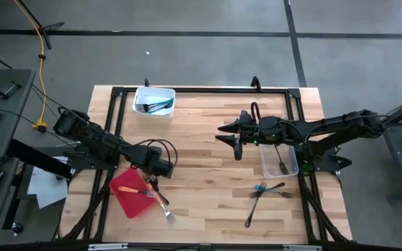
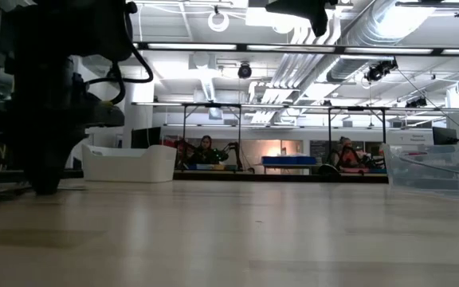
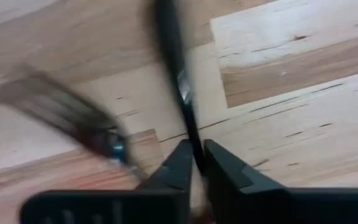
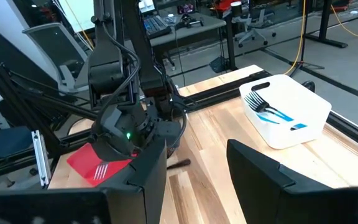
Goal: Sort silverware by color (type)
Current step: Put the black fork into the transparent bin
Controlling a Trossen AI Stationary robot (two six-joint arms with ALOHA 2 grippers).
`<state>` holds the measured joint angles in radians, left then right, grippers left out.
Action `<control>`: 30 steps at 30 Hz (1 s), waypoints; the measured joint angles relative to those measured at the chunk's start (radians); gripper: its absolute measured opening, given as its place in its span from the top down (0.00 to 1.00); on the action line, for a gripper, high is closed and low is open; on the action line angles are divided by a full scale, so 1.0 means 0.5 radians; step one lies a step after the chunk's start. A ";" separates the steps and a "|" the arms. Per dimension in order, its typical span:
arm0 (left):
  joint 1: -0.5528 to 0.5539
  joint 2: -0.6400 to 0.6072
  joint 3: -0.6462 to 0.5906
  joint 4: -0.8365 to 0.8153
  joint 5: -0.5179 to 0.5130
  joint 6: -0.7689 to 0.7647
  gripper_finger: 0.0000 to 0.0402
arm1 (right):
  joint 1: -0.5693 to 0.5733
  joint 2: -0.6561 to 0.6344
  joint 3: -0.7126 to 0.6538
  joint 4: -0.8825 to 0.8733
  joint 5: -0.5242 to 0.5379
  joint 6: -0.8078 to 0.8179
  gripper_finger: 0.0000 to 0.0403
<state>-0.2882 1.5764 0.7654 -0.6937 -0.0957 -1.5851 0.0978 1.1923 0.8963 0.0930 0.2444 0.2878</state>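
Dark utensil (image 3: pixel 178 87) pinched between left gripper (image 3: pixel 196 163) fingers, long axis running straight away from the wrist; far end blurred, type unclear. Held just beside red tray (image 1: pixel 126 189) at the table (image 1: pixel 208 167) front left. Right gripper (image 1: pixel 236 141) mid-table, fingers apart, empty.

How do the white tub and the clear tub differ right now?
The white tub sits at the table's far edge near the left side; the clear tub sits under the right arm. The white tub holds several teal and dark utensils; the clear tub shows one dark utensil. Both are small rectangular open containers.
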 joint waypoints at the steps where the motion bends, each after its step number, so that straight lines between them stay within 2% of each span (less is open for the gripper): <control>1: 0.000 0.000 0.000 0.006 -0.007 0.025 0.97 | 0.000 0.000 0.000 0.000 0.000 0.000 0.62; 15: 0.008 -0.021 0.000 0.049 -0.117 0.148 0.99 | -0.001 0.000 0.000 0.001 0.001 0.005 0.62; 18: 0.060 -0.031 0.007 0.220 -0.256 0.259 1.00 | 0.000 0.001 0.000 0.001 0.000 0.005 0.62; 24: 0.249 -0.036 0.006 0.773 -0.250 0.631 1.00 | 0.000 0.000 0.000 0.001 0.001 0.146 0.62; 30: 0.444 -0.103 0.005 1.281 -0.263 1.154 1.00 | 0.000 0.001 0.000 0.001 0.000 0.144 0.62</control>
<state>-0.0661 1.5248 0.7681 -0.0533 -0.2269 -1.0083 0.0976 1.1926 0.8963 0.0937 0.2444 0.3599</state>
